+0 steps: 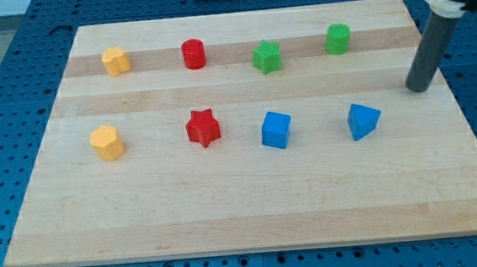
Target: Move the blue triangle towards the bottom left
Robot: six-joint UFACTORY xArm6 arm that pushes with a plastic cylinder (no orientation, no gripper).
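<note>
Blue triangle [363,120] is sitting on the worktop [252,208], right end of the near row, one corner pointing toward the view's bottom left; no clear long axis. Blue cube [276,130] is sitting to its left, apart. My tip [420,88] is resting up-right of the triangle, well apart, rod upright. Tool's a bare rod, holding nothing.

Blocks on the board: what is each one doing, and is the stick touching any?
blue triangle: untouched, down-left of my tip
blue cube: untouched
red star: untouched
red cylinder: upright
green star: untouched
green cylinder: upright
two yellow blocks: untouched
</note>
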